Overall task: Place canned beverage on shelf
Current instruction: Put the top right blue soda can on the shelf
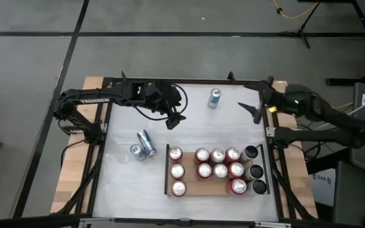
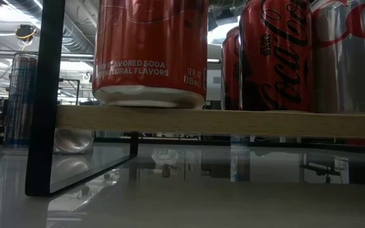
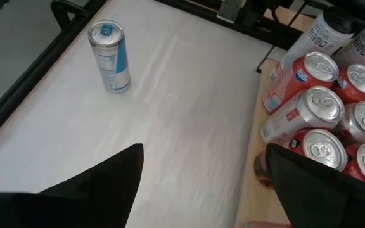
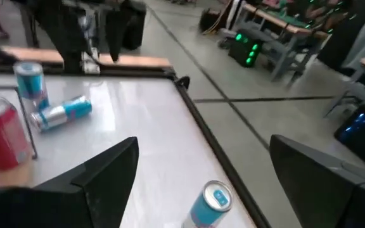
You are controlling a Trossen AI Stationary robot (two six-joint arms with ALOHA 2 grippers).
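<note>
Left gripper (image 1: 173, 120) angled down over bare table (image 1: 125, 183), fingers wide, empty, right gripper (image 1: 255, 112) near far-right edge, open, empty, shelf (image 1: 215, 188) well apart.

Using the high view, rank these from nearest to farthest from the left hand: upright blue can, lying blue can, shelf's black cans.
Measured from the left hand:
1. Lying blue can, toward the table's left front.
2. Upright blue can, near the table's back edge; close to first.
3. Black cans, shelf's right end.

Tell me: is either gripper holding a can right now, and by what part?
Nothing is held. The left gripper and right gripper both hang open and empty above the table.
</note>
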